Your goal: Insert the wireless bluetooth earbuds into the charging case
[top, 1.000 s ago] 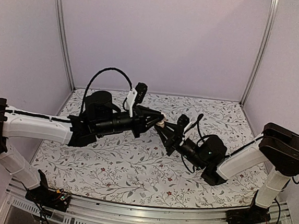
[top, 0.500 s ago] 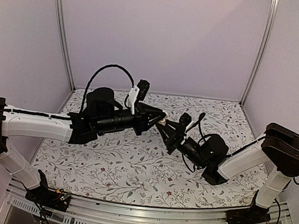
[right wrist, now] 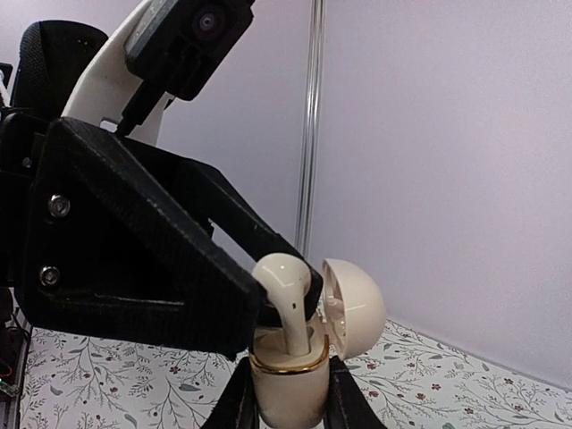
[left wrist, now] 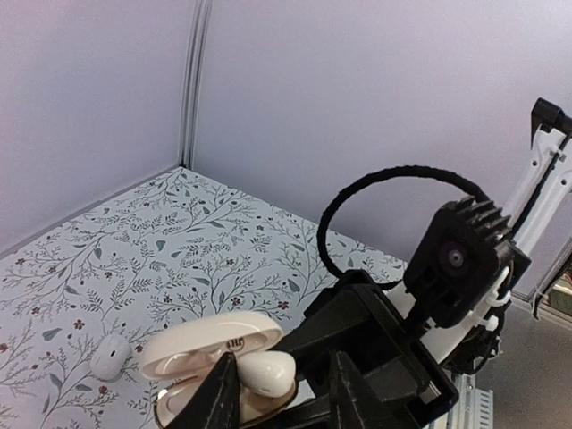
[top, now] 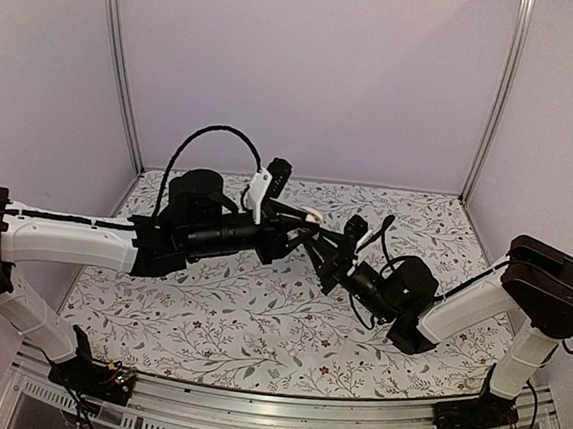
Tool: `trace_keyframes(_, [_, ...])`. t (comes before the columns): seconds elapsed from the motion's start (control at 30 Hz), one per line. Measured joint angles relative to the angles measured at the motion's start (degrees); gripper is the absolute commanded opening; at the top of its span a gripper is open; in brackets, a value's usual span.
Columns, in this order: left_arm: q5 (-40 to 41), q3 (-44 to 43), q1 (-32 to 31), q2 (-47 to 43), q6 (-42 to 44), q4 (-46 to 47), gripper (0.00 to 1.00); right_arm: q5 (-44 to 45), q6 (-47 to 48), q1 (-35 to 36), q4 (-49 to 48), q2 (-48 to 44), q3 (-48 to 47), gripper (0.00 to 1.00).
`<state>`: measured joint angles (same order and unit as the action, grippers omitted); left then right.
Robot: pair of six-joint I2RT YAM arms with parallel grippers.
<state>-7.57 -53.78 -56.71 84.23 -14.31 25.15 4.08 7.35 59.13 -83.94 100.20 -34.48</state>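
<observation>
Earbud (right wrist: 284, 279) released by left gripper (left wrist: 279, 386), seated deeper than a second ago in open charging case (right wrist: 288, 380) pinched by right gripper (right wrist: 286, 407) above table's middle; second earbud (left wrist: 111, 355) waiting on table (left wrist: 179, 250).

Overhead view faces both arms; wrist views closely share the charging case (left wrist: 210, 357).

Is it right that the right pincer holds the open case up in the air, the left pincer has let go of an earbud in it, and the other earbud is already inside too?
Not quite. The right pincer does hold the open charging case up, and the left pincer has let go of an earbud in it. But the other earbud lies on the flowery table, as the left wrist view shows.
</observation>
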Motion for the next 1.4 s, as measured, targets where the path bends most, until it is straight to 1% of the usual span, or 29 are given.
trace_keyframes(0.2, [0.7, -0.4, -0.2, -1.0, 1.1, -1.5, 0.42, 0.1, -0.2, 0.0, 0.0, 0.0, 0.2, 0.0])
trace_keyframes(0.43, [5.1, -0.7, 0.0, -2.9, 2.6, -3.5, 0.48, -1.2, -0.7, 0.1, -1.5, 0.0, 1.0, 0.0])
trace_keyframes(0.7, [8.0, -0.6, 0.1, -3.6, 3.6, -4.8, 0.49, -1.4, -1.6, 0.1, -2.1, 0.0, 1.4, 0.0])
trace_keyframes(0.97, [7.8, 4.0, 0.1, -11.7, 5.0, -3.7, 0.5, -0.9, -3.5, 0.0, -2.2, 0.0, 1.6, 0.0])
trace_keyframes(1.07, [5.1, 5.8, 0.1, -13.7, 8.8, -3.5, 0.49, -1.0, -4.4, -0.3, -1.4, -0.2, 1.6, 0.0])
trace_keyframes(1.2, [0.6, 10.8, 0.1, -17.7, 16.7, -3.5, 0.49, -2.0, -5.0, -0.3, 0.5, -1.5, 1.7, 0.0])
trace_keyframes(1.3, [-2.1, 14.8, 0.1, -21.6, 22.9, -3.4, 0.49, -4.2, -5.0, -0.3, 2.1, -3.0, 2.1, 0.0])
trace_keyframes(1.4, [-4.2, 15.8, 0.1, -23.1, 28.2, -3.7, 0.47, -6.5, -5.0, -0.3, 3.8, -4.3, 2.4, 0.0])
